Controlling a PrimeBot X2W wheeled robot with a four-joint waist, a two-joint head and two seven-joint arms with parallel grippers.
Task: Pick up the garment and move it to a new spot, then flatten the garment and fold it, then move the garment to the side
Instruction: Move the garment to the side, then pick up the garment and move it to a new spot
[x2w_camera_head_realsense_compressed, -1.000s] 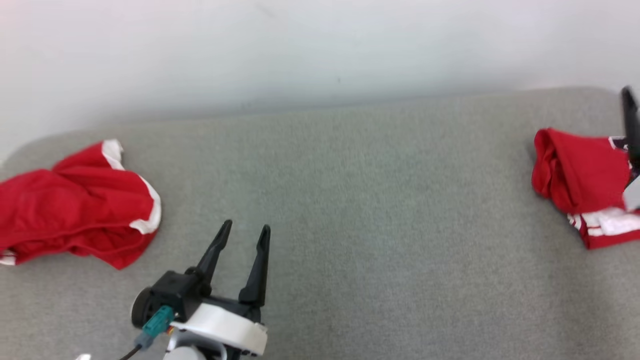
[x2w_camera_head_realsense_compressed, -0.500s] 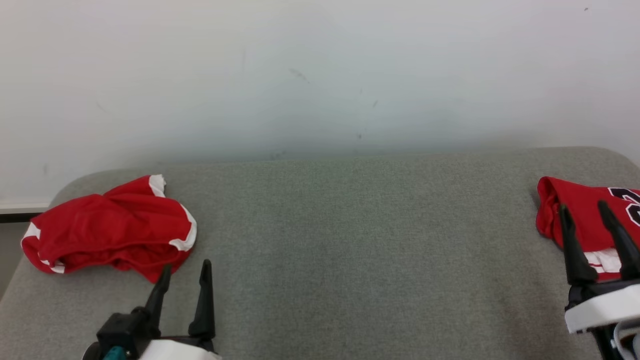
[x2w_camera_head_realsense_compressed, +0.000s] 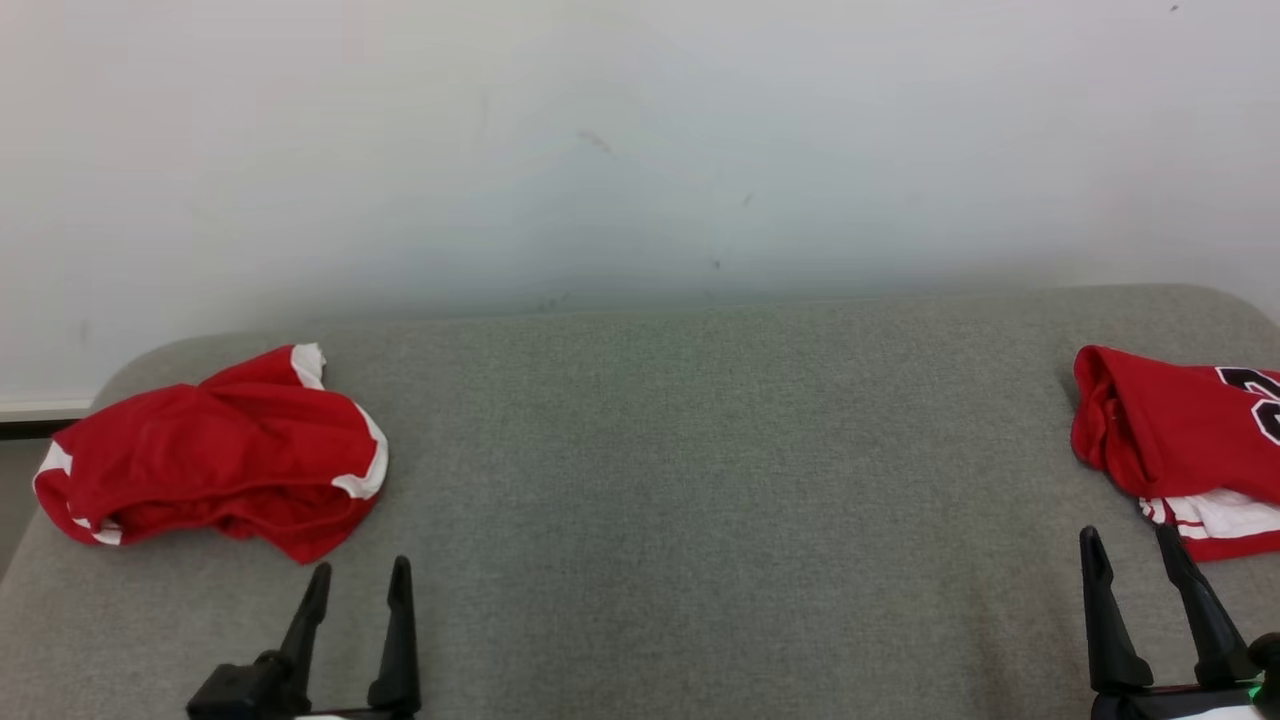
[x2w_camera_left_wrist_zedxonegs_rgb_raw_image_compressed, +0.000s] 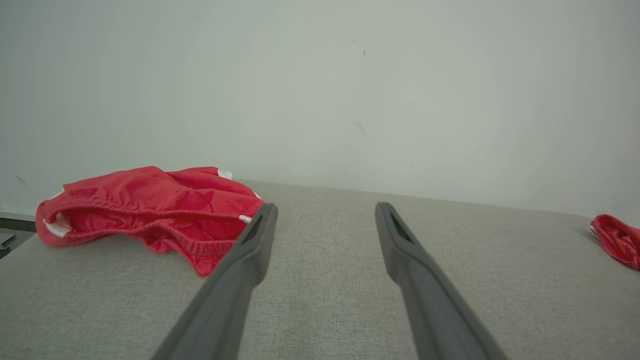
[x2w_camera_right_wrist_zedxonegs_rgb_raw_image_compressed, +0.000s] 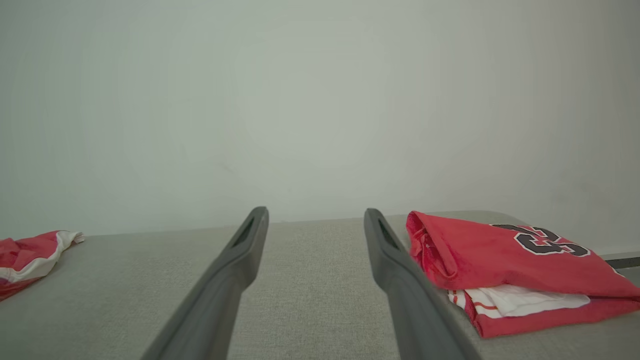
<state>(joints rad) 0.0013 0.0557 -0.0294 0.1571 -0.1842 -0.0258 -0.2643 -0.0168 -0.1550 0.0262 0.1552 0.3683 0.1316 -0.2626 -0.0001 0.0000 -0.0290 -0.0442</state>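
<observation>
A crumpled red garment with white trim (x2w_camera_head_realsense_compressed: 215, 450) lies at the far left of the grey table (x2w_camera_head_realsense_compressed: 680, 480); the left wrist view has the same garment (x2w_camera_left_wrist_zedxonegs_rgb_raw_image_compressed: 150, 205) ahead and to the left. My left gripper (x2w_camera_head_realsense_compressed: 360, 580) is open and empty, just in front of that garment and a little to its right. At the table's right end rests a folded red jersey (x2w_camera_head_realsense_compressed: 1175, 435) with a dark number, on red-and-white cloth (x2w_camera_right_wrist_zedxonegs_rgb_raw_image_compressed: 520, 302). My right gripper (x2w_camera_head_realsense_compressed: 1130, 545) stands open and empty just in front of the jersey.
A plain pale wall (x2w_camera_head_realsense_compressed: 640, 150) rises behind the table. The table's left edge runs close beside the crumpled garment, and the jersey reaches the right edge of the head view. Bare grey cloth spans the middle between the two garments.
The head view has tilted up, so more wall shows. Both grippers have drawn back toward me; the right one has come off the jersey. The garments lie as before.
</observation>
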